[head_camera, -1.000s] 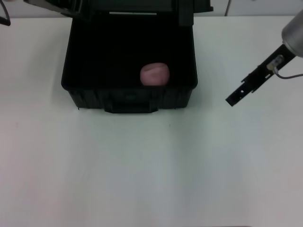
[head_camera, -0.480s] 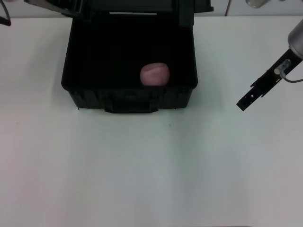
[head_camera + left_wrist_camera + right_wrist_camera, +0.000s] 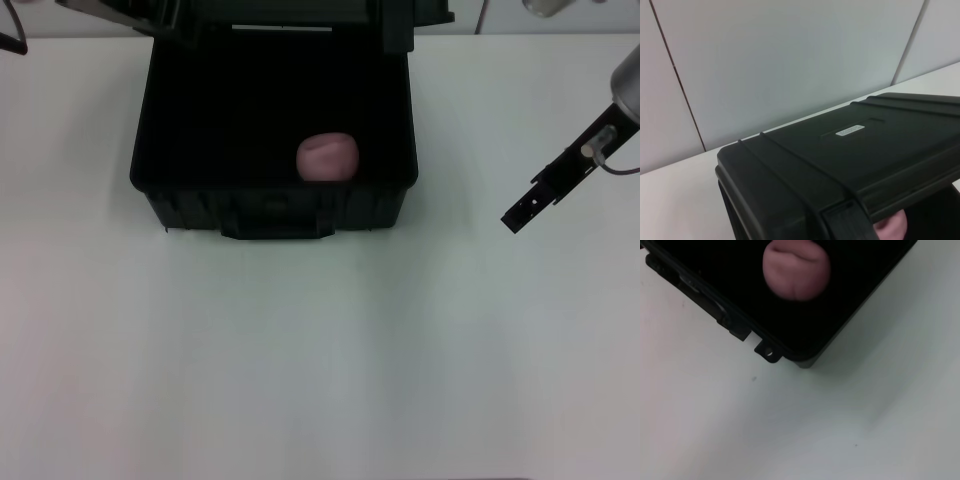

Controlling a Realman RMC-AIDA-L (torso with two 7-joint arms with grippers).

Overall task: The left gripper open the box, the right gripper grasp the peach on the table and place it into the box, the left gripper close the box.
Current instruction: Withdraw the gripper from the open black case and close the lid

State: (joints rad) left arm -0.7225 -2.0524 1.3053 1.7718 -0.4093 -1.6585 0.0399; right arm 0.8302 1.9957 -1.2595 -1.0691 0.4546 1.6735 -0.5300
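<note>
Resting inside the open box: peach, near its front wall. Right gripper right of box, jaws indiscernible.

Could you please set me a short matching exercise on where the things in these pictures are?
Things:
1. peach
2. box
3. right claw
4. label

Places or states:
A. over bare table, right of the box
B. on the lid's outer face
C. inside the box, near its front wall
D. standing with its lid up

Pairs: 1-C, 2-D, 3-A, 4-B
</note>
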